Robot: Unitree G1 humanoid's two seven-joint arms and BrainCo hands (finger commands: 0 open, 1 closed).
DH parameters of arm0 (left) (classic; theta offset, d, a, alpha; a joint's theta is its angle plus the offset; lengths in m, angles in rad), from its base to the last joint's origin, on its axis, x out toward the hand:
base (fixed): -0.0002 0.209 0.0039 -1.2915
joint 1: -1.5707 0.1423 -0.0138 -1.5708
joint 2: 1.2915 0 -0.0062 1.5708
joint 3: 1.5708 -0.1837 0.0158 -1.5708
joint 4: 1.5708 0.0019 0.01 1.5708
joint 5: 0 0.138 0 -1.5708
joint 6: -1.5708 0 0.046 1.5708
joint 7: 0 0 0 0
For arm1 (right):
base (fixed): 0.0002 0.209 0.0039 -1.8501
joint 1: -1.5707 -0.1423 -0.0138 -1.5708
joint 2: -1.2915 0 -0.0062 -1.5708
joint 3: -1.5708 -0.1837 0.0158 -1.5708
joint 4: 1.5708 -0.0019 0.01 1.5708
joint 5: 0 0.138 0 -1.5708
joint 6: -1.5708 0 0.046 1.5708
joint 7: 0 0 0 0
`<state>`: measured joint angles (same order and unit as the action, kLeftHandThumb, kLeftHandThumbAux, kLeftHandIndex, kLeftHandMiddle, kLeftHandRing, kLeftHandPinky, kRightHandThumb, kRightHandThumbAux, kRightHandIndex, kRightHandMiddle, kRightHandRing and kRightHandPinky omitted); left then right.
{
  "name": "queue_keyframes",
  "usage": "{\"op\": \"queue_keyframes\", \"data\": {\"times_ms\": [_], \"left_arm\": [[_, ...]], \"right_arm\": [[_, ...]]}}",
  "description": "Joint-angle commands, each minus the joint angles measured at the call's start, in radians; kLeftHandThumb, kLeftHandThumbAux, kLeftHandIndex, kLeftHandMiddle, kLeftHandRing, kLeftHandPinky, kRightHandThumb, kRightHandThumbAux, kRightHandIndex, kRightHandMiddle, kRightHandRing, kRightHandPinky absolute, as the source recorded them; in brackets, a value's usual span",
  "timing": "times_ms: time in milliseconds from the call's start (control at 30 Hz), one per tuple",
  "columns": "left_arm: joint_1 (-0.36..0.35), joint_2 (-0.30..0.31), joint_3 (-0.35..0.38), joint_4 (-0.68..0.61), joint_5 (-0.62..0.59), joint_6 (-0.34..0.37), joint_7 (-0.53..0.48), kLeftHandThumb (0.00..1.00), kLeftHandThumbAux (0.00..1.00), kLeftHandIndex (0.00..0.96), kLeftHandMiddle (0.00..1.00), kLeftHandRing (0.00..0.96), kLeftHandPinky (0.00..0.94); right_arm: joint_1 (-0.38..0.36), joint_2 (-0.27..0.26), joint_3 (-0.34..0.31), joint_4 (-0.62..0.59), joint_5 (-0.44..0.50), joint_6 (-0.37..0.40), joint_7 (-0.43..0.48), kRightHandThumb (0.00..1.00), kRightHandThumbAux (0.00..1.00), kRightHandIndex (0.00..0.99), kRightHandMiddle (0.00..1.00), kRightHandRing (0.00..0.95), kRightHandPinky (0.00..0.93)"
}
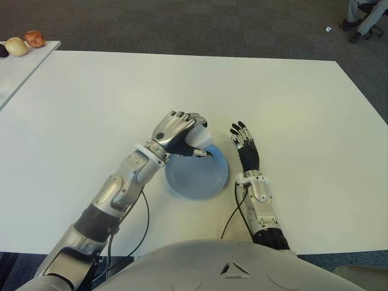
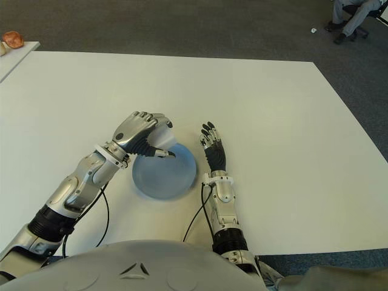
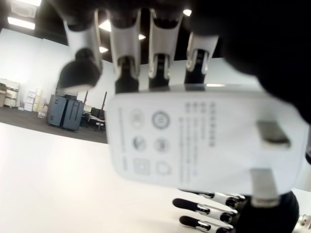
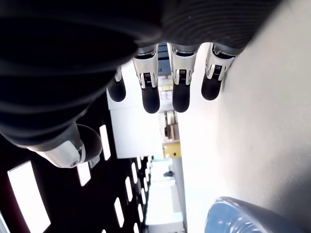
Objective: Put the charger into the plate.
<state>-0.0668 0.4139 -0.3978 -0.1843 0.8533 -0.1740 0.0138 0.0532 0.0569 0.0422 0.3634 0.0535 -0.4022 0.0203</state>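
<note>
White tabletop (image 1: 291, 109) fills most of the left eye view, and near its centre a round pale-blue plate (image 1: 197, 176) lies flat. The left hand (image 1: 179, 132) shows at the plate's upper-left rim, fingers curled around a white charger (image 1: 202, 138) held over that edge of the plate. The right hand (image 1: 244, 145) shows just right of the plate, palm toward it, fingers straight and holding nothing. In the upper-left corner a second table (image 1: 18, 70) carries a few small rounded objects (image 1: 25, 41), and a seated person's legs (image 1: 362, 18) appear at the upper right on the grey carpet (image 1: 182, 24). In the left wrist view, the charger fills the centre, its printed face and two metal prongs (image 3: 265, 155) toward the camera, with fingers (image 3: 124, 53) wrapped over its top edge. In the right wrist view, the extended fingers (image 4: 180, 82) lie along the tabletop, and the plate's rim (image 4: 243, 216) sits at the lower right.
</note>
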Motion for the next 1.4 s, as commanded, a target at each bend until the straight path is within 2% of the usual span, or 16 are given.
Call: {"op": "queue_keyframes", "data": {"times_ms": [33,233,300,333,367,400,433,467,500,600,900,1400], "left_arm": [[0.007,-0.005,-0.008,0.018,0.017,-0.019,0.021,0.752,0.697,0.443,0.888,0.876,0.849],[0.005,-0.007,-0.011,0.025,0.0,-0.047,0.02,0.751,0.697,0.443,0.882,0.872,0.851],[-0.008,0.009,-0.014,0.052,-0.005,-0.07,0.011,0.739,0.695,0.439,0.836,0.824,0.802],[-0.015,0.02,-0.015,0.069,-0.006,-0.082,0.006,0.693,0.654,0.406,0.754,0.739,0.702],[-0.022,0.036,-0.021,0.061,0.004,-0.074,-0.041,0.624,0.596,0.357,0.632,0.614,0.552],[-0.026,0.047,-0.025,0.053,0.012,-0.068,-0.075,0.529,0.536,0.258,0.423,0.405,0.382],[-0.028,0.054,-0.029,0.042,0.02,-0.057,-0.113,0.495,0.515,0.222,0.348,0.33,0.322],[-0.029,0.06,-0.031,0.034,0.025,-0.05,-0.137,0.435,0.48,0.157,0.229,0.211,0.215],[-0.027,0.069,-0.034,0.022,0.031,-0.039,-0.175,0.396,0.457,0.115,0.153,0.135,0.146],[-0.021,0.087,-0.038,-0.019,0.045,-0.013,-0.262,0.305,0.392,0.037,0.05,0.044,0.047],[-0.02,0.101,-0.033,-0.078,0.038,0.009,-0.379,0.179,0.284,0.001,0.001,0.001,0.001],[-0.019,0.105,-0.01,-0.112,-0.006,-0.008,-0.428,0.083,0.223,0.0,0.0,0.0,0.0]], "right_arm": [[0.0,0.022,0.001,0.022,-0.006,0.01,-0.007,0.0,0.503,0.057,0.139,0.101,0.083],[0.003,0.021,0.003,0.019,-0.003,0.012,-0.003,0.0,0.51,0.059,0.14,0.102,0.079],[0.002,0.021,0.003,0.017,-0.003,0.015,-0.002,0.0,0.516,0.056,0.137,0.101,0.071],[0.002,0.021,0.003,0.017,-0.003,0.016,-0.003,0.0,0.517,0.056,0.138,0.101,0.07],[0.002,0.021,0.003,0.017,-0.004,0.016,-0.004,0.0,0.52,0.057,0.138,0.101,0.068],[0.001,0.021,0.003,0.017,-0.005,0.016,-0.005,0.0,0.522,0.059,0.142,0.104,0.07],[0.001,0.021,0.003,0.017,-0.005,0.015,-0.006,0.0,0.522,0.059,0.144,0.105,0.07],[0.002,0.021,0.004,0.017,-0.006,0.014,-0.007,0.0,0.523,0.061,0.147,0.107,0.065],[0.002,0.022,0.004,0.018,-0.006,0.013,-0.007,0.0,0.523,0.063,0.149,0.107,0.062],[0.002,0.022,0.005,0.021,-0.008,0.006,-0.008,0.0,0.525,0.073,0.16,0.111,0.047],[0.0,0.019,0.004,0.025,-0.013,-0.001,-0.008,0.0,0.537,0.079,0.167,0.106,0.013],[0.002,0.023,0.0,0.017,0.01,0.023,-0.001,0.0,0.522,0.077,0.157,0.104,0.063]]}}
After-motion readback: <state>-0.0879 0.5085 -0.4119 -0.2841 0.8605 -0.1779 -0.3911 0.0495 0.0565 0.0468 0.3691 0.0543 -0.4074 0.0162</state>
